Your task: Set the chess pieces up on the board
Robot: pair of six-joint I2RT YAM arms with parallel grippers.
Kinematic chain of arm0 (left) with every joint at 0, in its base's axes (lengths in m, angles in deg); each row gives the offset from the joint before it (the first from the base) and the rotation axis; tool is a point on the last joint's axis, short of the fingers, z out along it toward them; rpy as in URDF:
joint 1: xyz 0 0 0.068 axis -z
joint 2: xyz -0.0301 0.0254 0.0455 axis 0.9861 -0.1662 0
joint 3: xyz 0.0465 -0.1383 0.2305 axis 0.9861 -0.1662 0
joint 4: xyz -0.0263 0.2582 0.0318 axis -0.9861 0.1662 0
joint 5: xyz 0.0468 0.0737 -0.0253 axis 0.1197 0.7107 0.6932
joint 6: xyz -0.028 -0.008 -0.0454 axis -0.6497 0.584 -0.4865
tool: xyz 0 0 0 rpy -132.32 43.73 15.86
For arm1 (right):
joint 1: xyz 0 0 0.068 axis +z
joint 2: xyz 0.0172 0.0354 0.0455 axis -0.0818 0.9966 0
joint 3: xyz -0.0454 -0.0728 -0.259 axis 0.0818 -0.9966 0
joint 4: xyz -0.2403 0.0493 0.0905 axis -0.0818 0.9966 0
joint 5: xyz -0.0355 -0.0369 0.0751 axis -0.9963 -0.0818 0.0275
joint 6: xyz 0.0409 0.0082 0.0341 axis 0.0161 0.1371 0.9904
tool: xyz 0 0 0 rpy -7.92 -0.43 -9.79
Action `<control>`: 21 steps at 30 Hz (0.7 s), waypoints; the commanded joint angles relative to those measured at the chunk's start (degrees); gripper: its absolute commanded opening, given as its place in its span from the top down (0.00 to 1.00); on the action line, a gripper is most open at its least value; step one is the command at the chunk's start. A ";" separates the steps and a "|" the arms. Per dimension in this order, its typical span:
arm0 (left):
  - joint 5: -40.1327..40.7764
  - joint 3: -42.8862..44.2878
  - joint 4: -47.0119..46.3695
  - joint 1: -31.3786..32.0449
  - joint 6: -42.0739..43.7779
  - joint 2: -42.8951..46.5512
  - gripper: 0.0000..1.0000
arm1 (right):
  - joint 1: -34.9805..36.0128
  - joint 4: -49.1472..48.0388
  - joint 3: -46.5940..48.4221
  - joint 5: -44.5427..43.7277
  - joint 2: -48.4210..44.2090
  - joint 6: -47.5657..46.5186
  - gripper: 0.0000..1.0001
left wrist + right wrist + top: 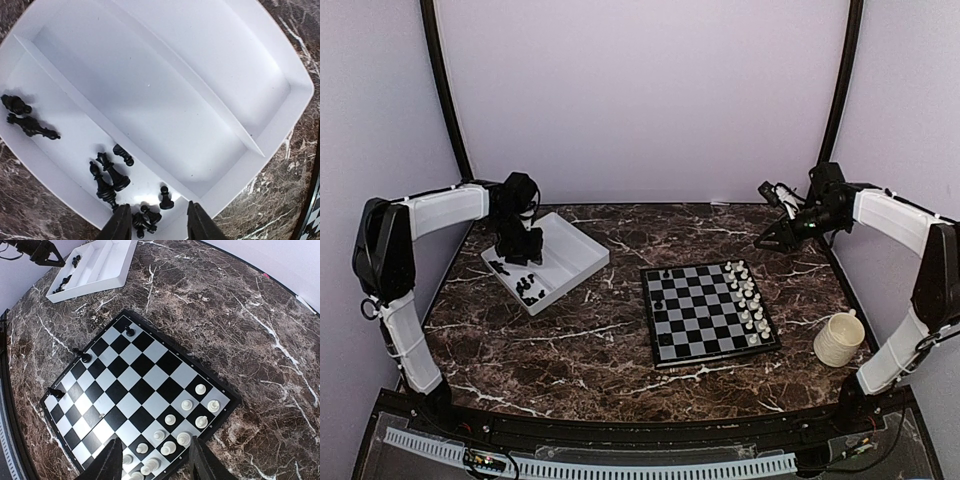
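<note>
The board (708, 313) lies at mid-right of the table and also shows in the right wrist view (135, 390). Three black chess pieces (84, 356) stand along its left edge. The other black chess pieces (112, 175) lie in the near compartment of the white tray (280, 135), with two more apart at its far end (27, 120). One pawn (165, 198) stands upright. My left gripper (157, 225) is open and empty just above this pawn and a small heap. My right gripper (155, 465) is open and empty, raised beyond the board's far right corner.
White chessmen (748, 300) fill two rows on the board's right side. The tray (570, 248) sits at the back left, its far compartment bare. A cream mug (840, 338) stands right of the board near the table edge.
</note>
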 commanded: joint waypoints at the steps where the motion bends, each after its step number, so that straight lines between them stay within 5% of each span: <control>1: -1.51 0.82 2.24 -0.73 -9.33 -4.43 0.59 | 0.20 -0.76 0.22 1.36 0.42 0.70 0.53; 10: -1.50 -0.37 2.15 -1.08 -14.66 -6.63 0.63 | 0.24 -1.14 -0.23 2.50 1.66 0.61 0.53; 21: 1.98 -5.59 -0.46 -2.25 -17.23 1.32 0.60 | 0.45 -0.74 0.67 4.29 3.98 0.79 0.52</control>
